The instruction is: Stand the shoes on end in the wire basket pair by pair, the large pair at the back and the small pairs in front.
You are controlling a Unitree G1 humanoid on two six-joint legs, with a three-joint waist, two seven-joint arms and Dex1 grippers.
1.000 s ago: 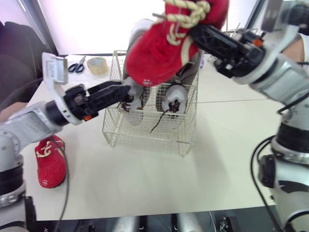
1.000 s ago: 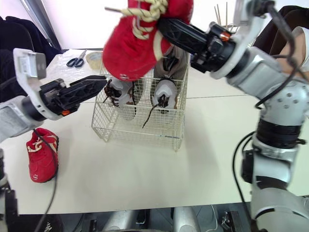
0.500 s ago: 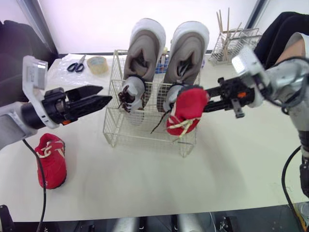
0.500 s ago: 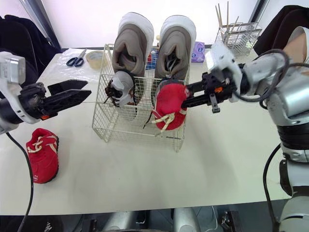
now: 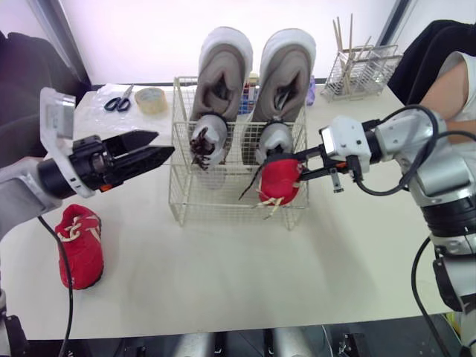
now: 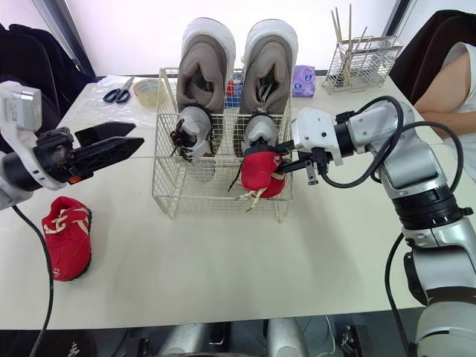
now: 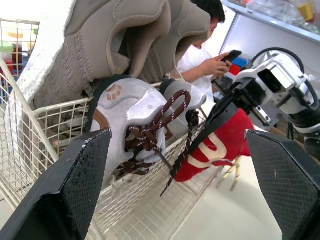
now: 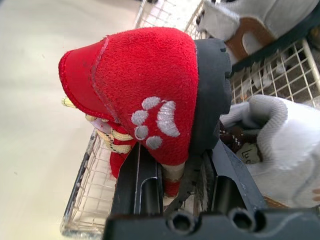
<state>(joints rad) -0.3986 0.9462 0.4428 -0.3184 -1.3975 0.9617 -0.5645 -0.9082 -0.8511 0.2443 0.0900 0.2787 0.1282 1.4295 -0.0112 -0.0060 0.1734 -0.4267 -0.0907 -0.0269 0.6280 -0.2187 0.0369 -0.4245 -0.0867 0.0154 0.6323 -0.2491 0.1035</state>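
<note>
A pale table (image 5: 245, 275) stands before a bright wall. Far left, a red shoe (image 5: 78, 245) lies flat near its edge. Above it the left gripper (image 5: 152, 147) hovers, fingers spread, just short of the basket (image 5: 216, 204). Scissors (image 5: 115, 100) and tape (image 5: 150, 99) sit behind. In the basket, large grey shoes (image 5: 223, 67) stand at the back, small grey shoes (image 5: 210, 137) before them. The right gripper (image 5: 296, 168) pinches the other red shoe (image 5: 279, 182) at the front right corner, its laces hanging free. Beyond are a wire rack (image 5: 361, 63) and a seated person (image 5: 457, 82).
</note>
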